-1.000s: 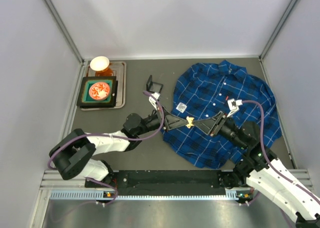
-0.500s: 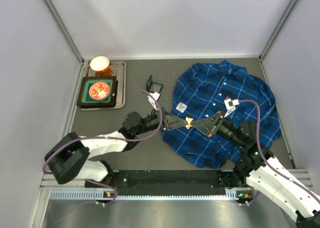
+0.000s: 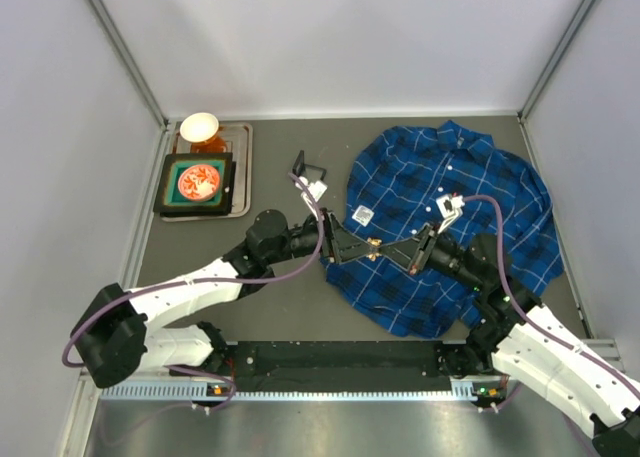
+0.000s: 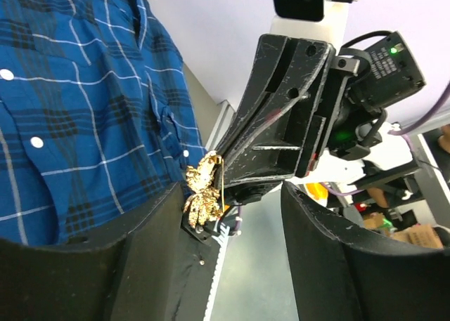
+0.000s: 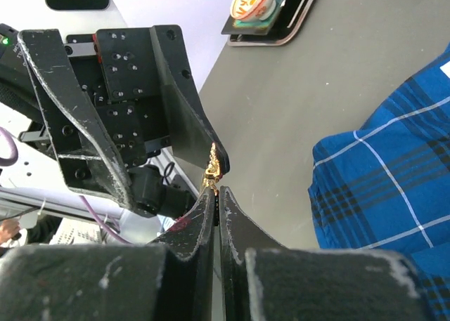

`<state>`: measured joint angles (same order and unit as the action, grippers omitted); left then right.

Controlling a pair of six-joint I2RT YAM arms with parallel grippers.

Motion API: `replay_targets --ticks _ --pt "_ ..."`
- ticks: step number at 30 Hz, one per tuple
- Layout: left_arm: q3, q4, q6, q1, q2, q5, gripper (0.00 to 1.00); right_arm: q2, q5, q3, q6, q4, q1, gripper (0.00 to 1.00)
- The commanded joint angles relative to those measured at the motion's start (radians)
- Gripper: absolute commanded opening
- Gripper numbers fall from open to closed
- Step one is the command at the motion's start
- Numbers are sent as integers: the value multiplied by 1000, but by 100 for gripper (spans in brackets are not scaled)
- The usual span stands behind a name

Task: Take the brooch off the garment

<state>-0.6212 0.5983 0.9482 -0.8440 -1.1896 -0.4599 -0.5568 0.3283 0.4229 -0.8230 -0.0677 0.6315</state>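
Basically done: my right gripper [image 5: 216, 187] is clamped tight on the tiny gold-glinting metal brooch [image 5: 213, 168], held up in the air by the left edge of the dark-blue plaid button-up shirt [image 3: 450, 197]. My left gripper [image 4: 235, 191] is spread wide beside it, gripping nothing. Brooch looks free of the fabric; I'm still working on it in the air.

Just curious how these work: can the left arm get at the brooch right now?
Probably yes: the brooch sits at a fingertip of the open left claw, though the right claw is shut on it.
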Motion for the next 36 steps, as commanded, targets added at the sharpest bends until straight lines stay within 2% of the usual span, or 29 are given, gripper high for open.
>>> replay_targets --ticks 1,11,27,32,36 --pt "-75 -109 -112 2 -4 10 61 -8 2 76 41 -17 0 0" --pt "-121 -163 -157 -12 -30 24 58 -8 -14 85 15 -23 -1 0" --pt "-124 -146 -141 -20 -38 46 40 -5 -12 74 16 -23 -1 0" --pt "-130 -115 -108 -20 -47 12 37 3 5 56 28 -63 0 0" --pt "-129 -109 -97 -20 -33 -10 30 15 26 14 42 -110 -1 0"
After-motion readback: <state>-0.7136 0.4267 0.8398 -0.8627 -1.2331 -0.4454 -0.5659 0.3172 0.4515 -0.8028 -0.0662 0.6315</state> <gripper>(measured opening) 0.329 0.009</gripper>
